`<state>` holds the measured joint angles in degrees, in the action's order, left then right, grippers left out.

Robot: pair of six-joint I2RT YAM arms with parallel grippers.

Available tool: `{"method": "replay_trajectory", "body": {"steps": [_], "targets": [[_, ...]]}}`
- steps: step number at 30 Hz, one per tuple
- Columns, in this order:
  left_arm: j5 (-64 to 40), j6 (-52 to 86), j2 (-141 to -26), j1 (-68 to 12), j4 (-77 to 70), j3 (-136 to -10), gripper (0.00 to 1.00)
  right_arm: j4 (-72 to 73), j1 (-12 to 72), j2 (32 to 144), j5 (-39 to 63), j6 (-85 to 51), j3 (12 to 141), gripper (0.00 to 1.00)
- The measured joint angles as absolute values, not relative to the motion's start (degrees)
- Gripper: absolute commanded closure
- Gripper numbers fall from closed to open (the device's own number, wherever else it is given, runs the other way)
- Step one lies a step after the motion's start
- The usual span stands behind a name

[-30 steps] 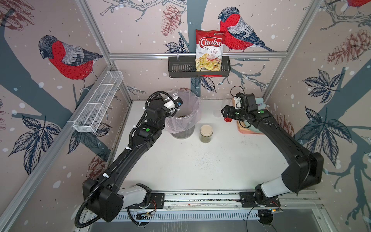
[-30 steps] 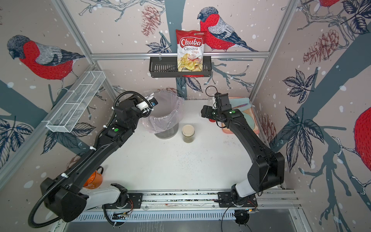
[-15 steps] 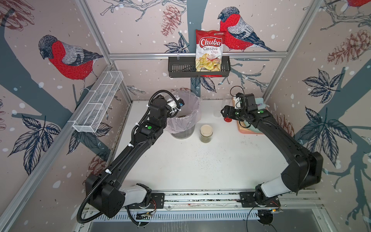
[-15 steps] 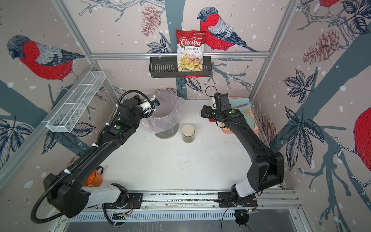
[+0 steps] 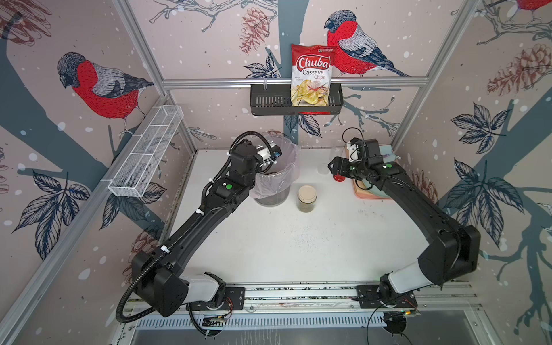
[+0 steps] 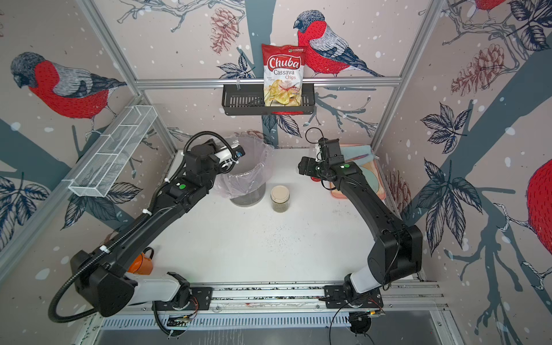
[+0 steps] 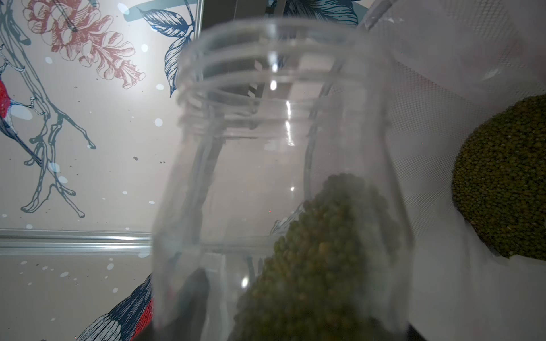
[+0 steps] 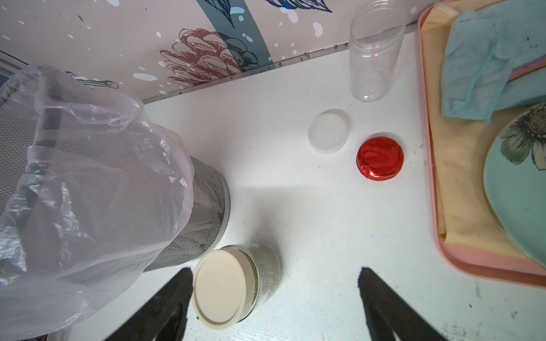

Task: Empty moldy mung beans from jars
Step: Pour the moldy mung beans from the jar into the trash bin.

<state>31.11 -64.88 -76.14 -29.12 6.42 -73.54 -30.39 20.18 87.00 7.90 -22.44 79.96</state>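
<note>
My left gripper [image 7: 280,310] is shut on a lidless clear jar [image 7: 280,177], tipped with its mouth toward the lined bin [image 5: 273,191]. Mung beans [image 7: 325,251] lie along the jar's lower side. A heap of beans [image 7: 502,177] sits in the bin's liner. In both top views the left gripper [image 5: 268,155] hangs over the bin's rim [image 6: 248,191]. A jar with a beige lid [image 5: 306,198] [image 8: 224,286] holds beans and stands beside the bin. An empty clear jar [image 8: 373,53] stands by the back wall. My right gripper [image 8: 274,271] [image 5: 334,167] is open, high above the table.
A red lid [image 8: 380,158] and a clear lid [image 8: 327,130] lie on the white table. A pink tray [image 8: 431,177] with a teal plate [image 8: 520,189] and a blue cloth [image 8: 487,59] sits at the right. A black wall basket [image 5: 268,101] holds a chips bag.
My left gripper has moved a little to the right with the jar, further over the bin. The right arm has not moved.
</note>
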Motion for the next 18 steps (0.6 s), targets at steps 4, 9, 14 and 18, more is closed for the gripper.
{"method": "replay_trajectory", "body": {"steps": [4, 9, 14, 18], "targets": [[31.62, -64.93, -76.27, -29.06, 6.72, -74.43, 0.40, -30.46, 20.18, 87.55, 8.29, -22.44, 80.25, 0.12], [33.91, -66.76, -77.89, -29.28, 7.11, -75.88, 0.40, -30.46, 20.16, 87.90, 8.91, -22.44, 80.84, 0.12], [36.47, -69.01, -78.87, -29.80, 9.32, -77.30, 0.40, -30.46, 20.16, 87.90, 8.97, -22.44, 80.88, 0.12], [38.81, -70.48, -79.59, -29.87, 9.91, -78.94, 0.40, -30.46, 20.16, 87.92, 8.97, -22.44, 80.88, 0.12]]}}
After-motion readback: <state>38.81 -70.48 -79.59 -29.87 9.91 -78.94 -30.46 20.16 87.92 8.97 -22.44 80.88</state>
